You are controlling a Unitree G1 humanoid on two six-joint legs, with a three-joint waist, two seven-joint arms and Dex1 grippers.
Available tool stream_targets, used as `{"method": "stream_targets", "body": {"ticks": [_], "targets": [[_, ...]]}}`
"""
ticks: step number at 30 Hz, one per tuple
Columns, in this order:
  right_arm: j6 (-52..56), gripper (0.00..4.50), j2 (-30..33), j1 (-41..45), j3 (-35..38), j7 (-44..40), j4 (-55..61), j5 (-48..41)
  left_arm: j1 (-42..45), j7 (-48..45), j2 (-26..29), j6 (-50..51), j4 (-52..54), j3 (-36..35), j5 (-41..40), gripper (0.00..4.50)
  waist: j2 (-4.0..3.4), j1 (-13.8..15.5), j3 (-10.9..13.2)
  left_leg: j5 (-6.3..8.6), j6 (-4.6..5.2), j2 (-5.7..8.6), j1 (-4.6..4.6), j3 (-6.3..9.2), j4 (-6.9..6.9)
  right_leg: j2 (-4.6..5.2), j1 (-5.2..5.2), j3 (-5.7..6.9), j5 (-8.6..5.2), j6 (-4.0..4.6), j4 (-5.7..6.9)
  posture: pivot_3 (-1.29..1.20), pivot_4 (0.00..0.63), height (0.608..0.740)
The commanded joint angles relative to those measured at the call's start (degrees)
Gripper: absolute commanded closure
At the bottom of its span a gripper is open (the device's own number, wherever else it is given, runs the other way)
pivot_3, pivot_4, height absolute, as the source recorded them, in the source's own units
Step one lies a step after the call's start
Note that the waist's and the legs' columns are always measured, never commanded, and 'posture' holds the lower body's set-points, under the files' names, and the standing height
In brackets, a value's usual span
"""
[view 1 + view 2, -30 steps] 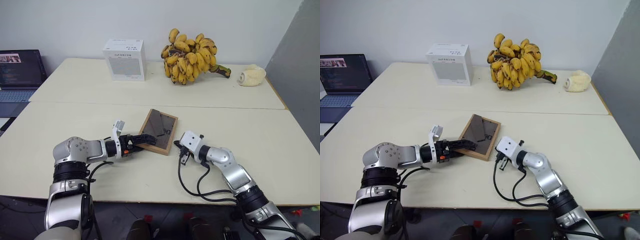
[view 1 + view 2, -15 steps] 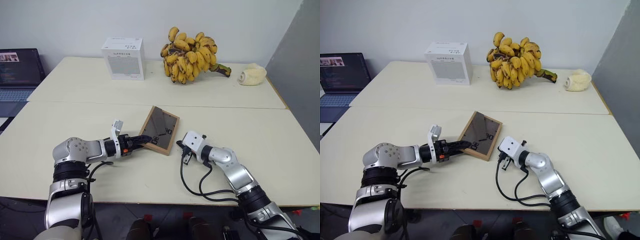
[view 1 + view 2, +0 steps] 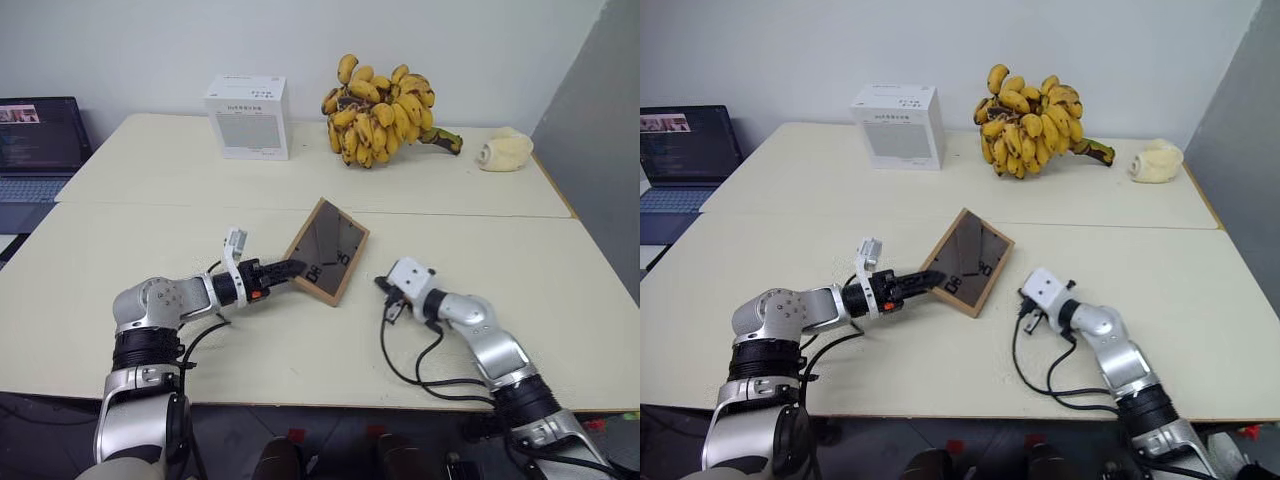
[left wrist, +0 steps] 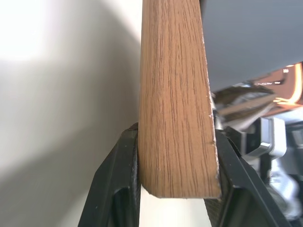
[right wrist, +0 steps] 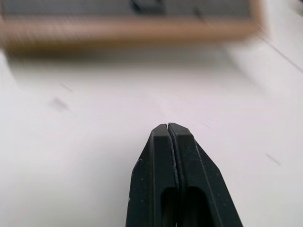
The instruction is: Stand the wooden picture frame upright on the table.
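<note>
Wooden picture frame (image 3: 328,249) now tipped up off the counter (image 3: 150,250) — a second ago it lay nearly flat, centre of view; the raise toward upright looks underway, stand not yet deployed. Left end effector (image 3: 290,270) has closed from wide open and pinches the frame's lower-left edge between both fingers (image 4: 116,189). Right end effector (image 3: 388,310) — fully closed, empty — has backed off right, low on the counter.

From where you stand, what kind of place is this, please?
Probably an office or lab test room: two plain cream tables pushed together against a bare white wall, an open laptop at the side, and props such as a banana bunch and a white box.
</note>
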State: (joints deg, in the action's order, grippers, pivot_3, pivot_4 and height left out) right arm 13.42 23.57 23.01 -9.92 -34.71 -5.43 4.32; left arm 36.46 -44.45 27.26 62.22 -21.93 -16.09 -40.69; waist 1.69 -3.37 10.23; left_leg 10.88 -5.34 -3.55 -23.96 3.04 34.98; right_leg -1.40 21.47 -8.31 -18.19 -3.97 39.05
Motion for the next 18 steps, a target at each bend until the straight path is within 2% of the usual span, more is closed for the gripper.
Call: {"method": "stream_targets", "body": {"ticks": [1,5,8,11,12,14,18], "targets": [[2.5,4.50,2.1,1.0,5.5,0.0,6.9,-3.4,0.9,-1.6,1.4,-7.1,4.1,-1.7,0.5,3.21,-0.01,-0.3,0.0,0.00,0.00,-0.01,0.00,-0.02,-0.01,-0.01,0.01,-0.04,-0.01,-0.01,0.00,0.00,0.150,0.740],[10.9,4.50,3.7,4.9,11.0,-0.7,15.2,-8.9,0.5,-3.3,1.9,-11.4,8.6,-1.5,0.1,3.21,-0.03,-0.3,0.1,0.01,0.00,0.00,-0.32,-0.03,-0.03,-0.01,0.28,-0.04,0.06,0.10,-0.01,0.00,0.150,0.740],[19.8,4.50,2.6,10.5,14.3,0.1,21.6,-15.3,0.4,-4.9,2.4,-11.3,12.3,-1.3,-1.5,3.21,-0.08,-0.3,0.1,0.00,0.00,0.01,-0.79,-0.02,-0.02,0.00,0.76,-0.03,0.14,0.25,0.04,0.00,0.150,0.740],[26.3,4.50,0.3,15.1,15.1,1.7,25.1,-19.8,0.5,-5.6,2.4,-9.9,15.0,-1.2,-3.2,3.21,-0.08,-0.1,0.1,0.00,-0.01,-0.02,-0.87,0.01,-0.04,0.00,0.85,0.02,0.15,0.26,0.07,0.00,0.150,0.740],[27.9,4.14,-0.8,16.4,15.1,2.4,25.8,-21.1,0.5,-5.6,2.3,-9.4,16.1,-0.9,-3.7,3.21,-0.07,0.0,0.1,0.00,0.00,-0.03,-0.87,0.08,-0.07,0.00,0.82,0.11,0.14,0.26,0.03,0.00,0.150,0.740],[30.6,4.02,-3.3,18.5,15.4,4.0,26.7,-23.9,0.3,-5.3,2.1,-8.3,18.1,-0.5,-4.8,3.21,-0.07,0.1,0.1,0.01,0.00,-0.03,-0.87,0.12,-0.07,0.00,0.80,0.17,0.12,0.29,0.00,0.00,0.150,0.740],[31.7,3.11,-5.4,19.4,13.3,5.3,27.0,-24.8,-0.2,-5.1,2.0,-6.2,21.7,-0.1,-6.8,3.21,-0.08,0.3,0.1,0.01,0.00,0.04,-0.91,0.11,-0.03,0.06,0.80,0.15,0.12,0.29,0.01,0.00,0.150,0.740]]}}
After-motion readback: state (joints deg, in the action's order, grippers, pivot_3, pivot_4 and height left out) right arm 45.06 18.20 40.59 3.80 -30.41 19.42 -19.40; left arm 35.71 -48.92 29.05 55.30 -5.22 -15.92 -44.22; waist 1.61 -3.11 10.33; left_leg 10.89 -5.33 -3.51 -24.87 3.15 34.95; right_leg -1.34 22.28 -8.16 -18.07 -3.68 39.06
